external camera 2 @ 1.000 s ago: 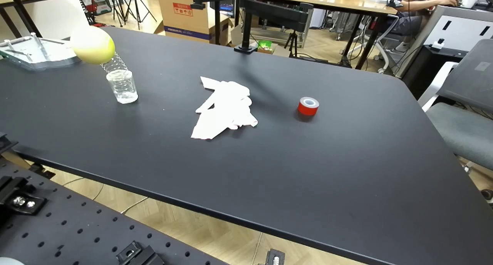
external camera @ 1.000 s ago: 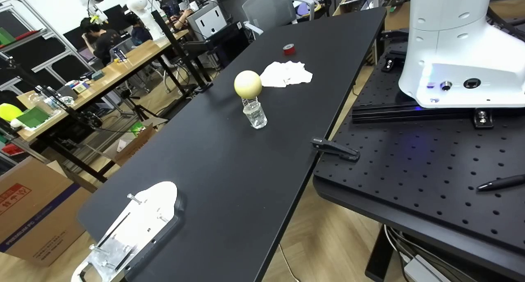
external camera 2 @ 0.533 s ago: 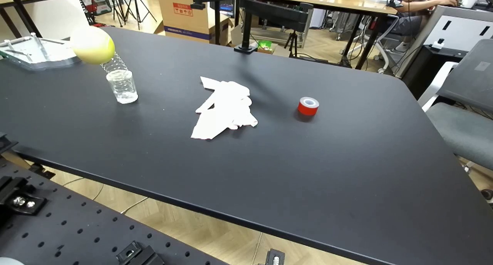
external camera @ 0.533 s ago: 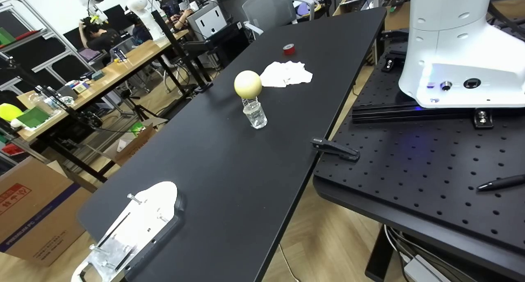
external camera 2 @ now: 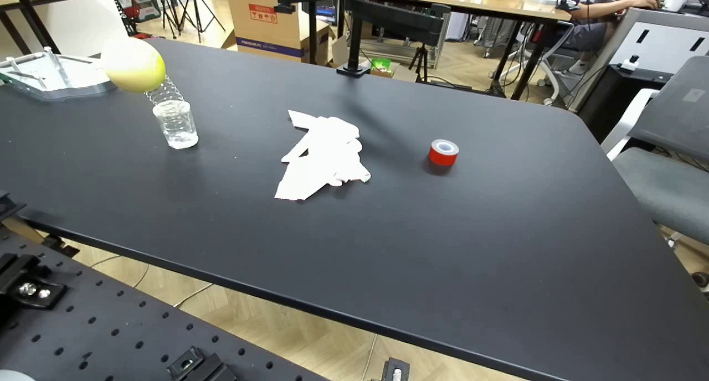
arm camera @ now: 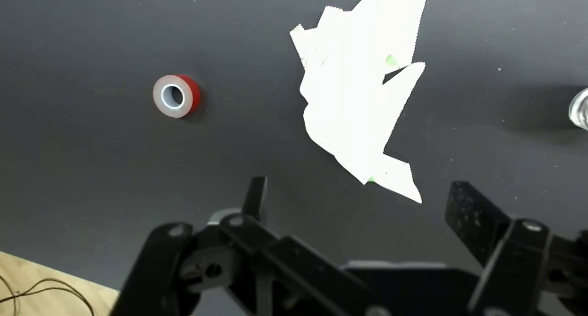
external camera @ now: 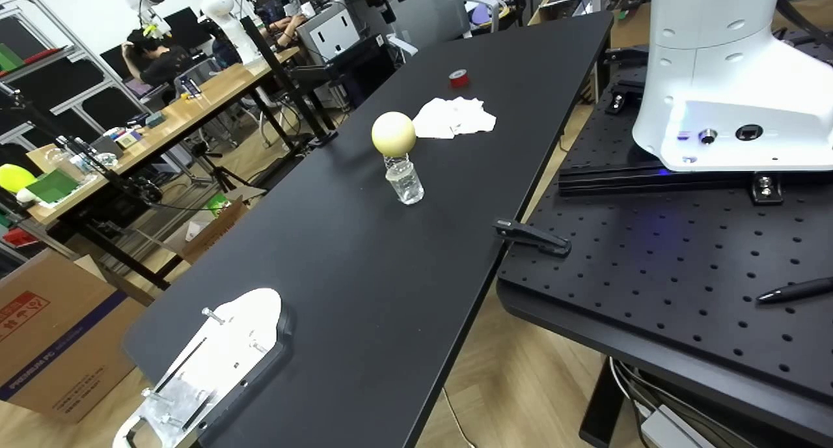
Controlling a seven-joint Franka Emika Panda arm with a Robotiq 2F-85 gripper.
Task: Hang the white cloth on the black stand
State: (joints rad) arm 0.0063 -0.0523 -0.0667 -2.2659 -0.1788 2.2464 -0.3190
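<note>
The white cloth (external camera 2: 327,154) lies crumpled on the worktop (external camera 2: 471,248), its folds heaped in the middle and pointed corners splayed around them. In both exterior views it sits between the red tape roll (external camera 2: 443,158) and the clear cup (external camera 2: 177,129), touching neither; a yellow ball (external camera 2: 133,65) is perched above the cup.

The pincer (arm camera: 359,194) is seen best in the wrist view: its fingers (arm camera: 475,215) stand wide apart and hold nothing. The nearest cloth corner shows in the gap, though it appears to lie on the worktop, beyond the tips.

The first danger, I judge, is the pinch. The fabric looks thin, so a descent that stops short would close on air or skim one layer; one that goes too deep would scrape the worktop. Taking a single corner risks slipping and a long trailing tail, which could sweep the ball off the cup if carried low that way. Taking the whole heap risks a wad that will not drape.

In an exterior view the black stand (external camera 2: 355,46) rises at the worktop's far edge, its jointed arm (external camera 2: 401,22) bare of cloth. That arm may swivel if bumped, and cloth laid lopsidedly would probably slide off.
</note>
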